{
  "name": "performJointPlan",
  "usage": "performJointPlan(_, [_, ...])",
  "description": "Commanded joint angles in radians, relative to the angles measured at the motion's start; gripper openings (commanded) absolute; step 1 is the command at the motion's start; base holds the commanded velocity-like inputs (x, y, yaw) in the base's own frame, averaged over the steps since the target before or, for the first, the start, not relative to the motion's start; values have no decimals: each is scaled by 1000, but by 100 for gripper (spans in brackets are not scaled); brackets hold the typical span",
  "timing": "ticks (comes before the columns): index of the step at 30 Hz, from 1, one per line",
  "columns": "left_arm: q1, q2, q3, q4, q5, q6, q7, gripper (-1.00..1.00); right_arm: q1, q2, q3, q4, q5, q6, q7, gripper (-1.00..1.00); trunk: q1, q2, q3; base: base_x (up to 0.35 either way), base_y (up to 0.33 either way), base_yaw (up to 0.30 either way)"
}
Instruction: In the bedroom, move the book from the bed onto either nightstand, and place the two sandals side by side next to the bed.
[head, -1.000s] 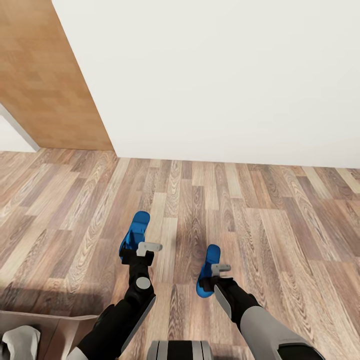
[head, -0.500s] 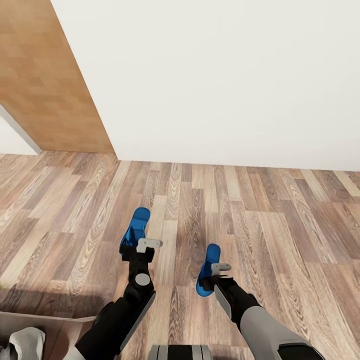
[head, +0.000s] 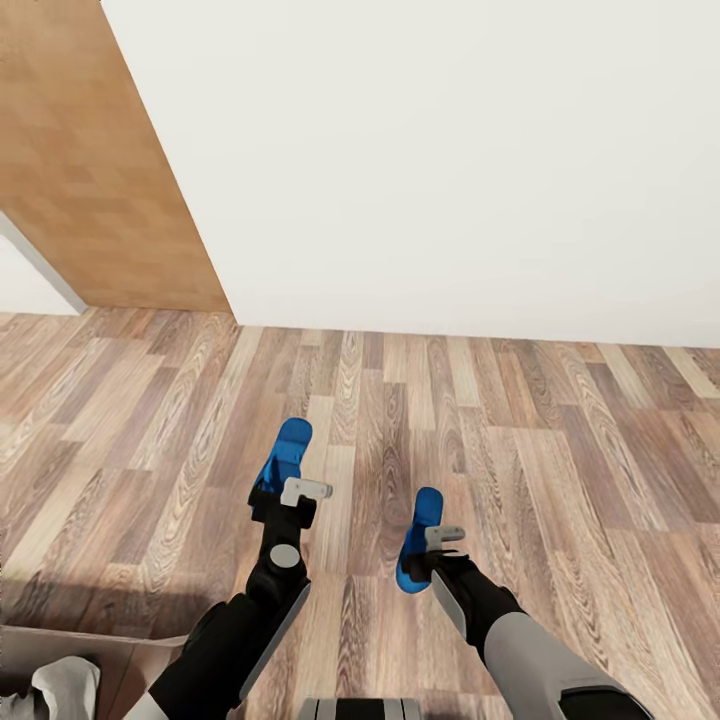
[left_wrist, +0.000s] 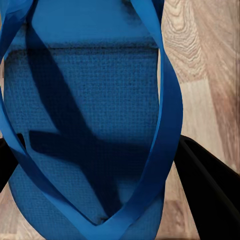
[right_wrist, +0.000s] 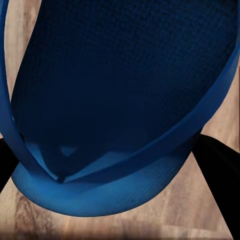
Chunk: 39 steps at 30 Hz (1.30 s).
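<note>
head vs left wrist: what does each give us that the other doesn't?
Head alone: both arms, the right tool shut on the second sandal, the white wall, the light wooden panel.
Left wrist alone: the strap arching over the textured footbed, close up, and a dark finger beside the sole.
Both: the left tool's sandal, wood-plank floor.
</note>
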Motion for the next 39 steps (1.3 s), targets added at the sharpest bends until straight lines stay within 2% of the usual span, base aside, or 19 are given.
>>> performJointPlan(1, [-1,0,-2,-1,2,9,-4,-100,0,-1,2,-2,5,7,-4,-100,-4,7,3,0,0,0])
performJointPlan(7, [-1,0,0,-6,4,13,-43,-100,0,-13,6,-2,5,7,-4,-100,-27,49,21,0,0,0])
performJointPlan(12, [-1,0,42,-18,27,21,-97,-100,0,-25,8,2,6,-35,-4,-100,-46,84,37,0,0,0])
performJointPlan(13, [-1,0,59,-22,33,33,-117,-100,0,-28,8,4,6,-47,-4,-100,-50,91,40,0,0,0])
performJointPlan(17, [-1,1,89,-31,38,56,-156,-100,0,-34,10,6,7,-65,-4,-100,-65,119,53,0,0,0])
performJointPlan(28, [-1,0,98,-30,33,62,-170,-100,0,-37,13,7,7,-71,-4,-100,-108,196,87,0,0,0])
performJointPlan(34, [-1,0,99,-25,31,62,-168,-100,0,-37,42,7,7,-75,-4,-100,-131,238,106,0,0,0])
performJointPlan(39, [-1,0,99,-23,30,62,-165,-100,0,-37,49,7,7,-76,-4,-100,-150,273,122,0,0,0])
